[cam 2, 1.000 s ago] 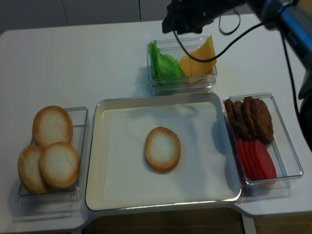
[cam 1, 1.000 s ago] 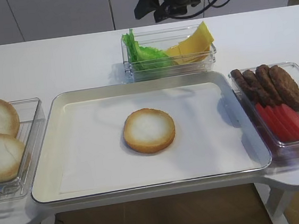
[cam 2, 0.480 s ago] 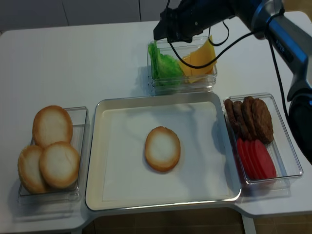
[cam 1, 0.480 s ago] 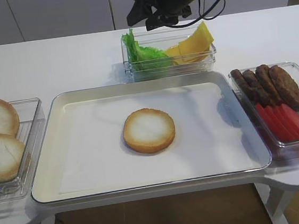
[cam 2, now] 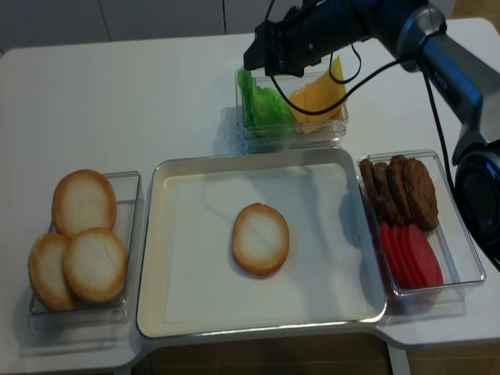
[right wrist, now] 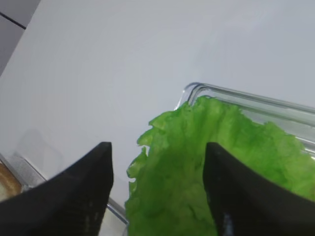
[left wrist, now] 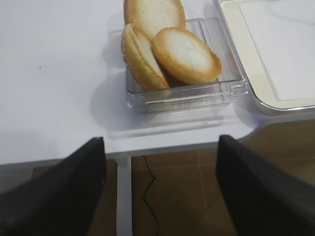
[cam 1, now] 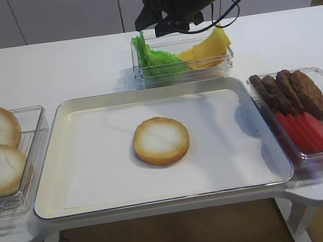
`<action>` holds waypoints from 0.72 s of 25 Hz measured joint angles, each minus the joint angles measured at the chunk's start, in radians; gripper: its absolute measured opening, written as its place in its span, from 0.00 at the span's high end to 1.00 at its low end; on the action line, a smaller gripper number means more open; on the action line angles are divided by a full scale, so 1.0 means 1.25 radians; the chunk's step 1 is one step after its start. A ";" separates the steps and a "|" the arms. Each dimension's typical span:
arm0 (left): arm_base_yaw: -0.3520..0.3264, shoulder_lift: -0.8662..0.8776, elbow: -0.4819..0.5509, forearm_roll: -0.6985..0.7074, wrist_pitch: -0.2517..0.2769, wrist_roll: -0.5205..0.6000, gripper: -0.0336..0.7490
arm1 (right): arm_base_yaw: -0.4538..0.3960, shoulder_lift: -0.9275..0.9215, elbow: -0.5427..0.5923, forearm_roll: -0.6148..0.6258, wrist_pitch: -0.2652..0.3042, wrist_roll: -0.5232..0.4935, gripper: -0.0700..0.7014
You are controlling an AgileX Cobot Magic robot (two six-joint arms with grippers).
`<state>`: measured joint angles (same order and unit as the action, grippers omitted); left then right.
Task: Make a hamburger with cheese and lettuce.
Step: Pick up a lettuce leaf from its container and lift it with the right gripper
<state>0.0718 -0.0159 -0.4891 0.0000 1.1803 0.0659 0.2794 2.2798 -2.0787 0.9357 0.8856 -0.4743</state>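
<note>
Right hand [right wrist: 157, 191]: fingers spread wide, holding nothing, poised over lettuce [right wrist: 206, 162]; bases cut off at wrist view's bottom edge.
Left hand [left wrist: 160, 189]: open, empty, off the tabletop [left wrist: 54, 64] edge, blurred.
Lettuce: upright in clear bin [cam 1: 183, 66], lower part hidden.
Cheese [cam 1: 207, 48]: same bin, right side, leaning.
Hamburger [cam 1: 161, 140]: bare bun half on tray [cam 1: 79, 106] centre.

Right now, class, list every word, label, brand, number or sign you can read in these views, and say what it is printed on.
None: no readable text in any view. The clear plastic containers, the silver metal tray, the white paper liner and the black right hand show no lettering, label or number.
</note>
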 joint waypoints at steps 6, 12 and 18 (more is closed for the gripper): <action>0.000 0.000 0.000 0.000 0.000 0.000 0.31 | 0.000 0.003 0.000 0.002 0.000 -0.019 0.34; 0.000 0.000 0.000 0.000 0.000 0.000 0.31 | 0.000 0.027 0.000 0.013 0.005 -0.019 0.34; 0.000 0.000 0.000 0.000 0.000 0.000 0.31 | 0.000 0.027 0.000 0.001 0.009 -0.019 0.41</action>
<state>0.0718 -0.0159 -0.4891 0.0000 1.1803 0.0659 0.2797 2.3137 -2.0787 0.9374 0.8972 -0.4978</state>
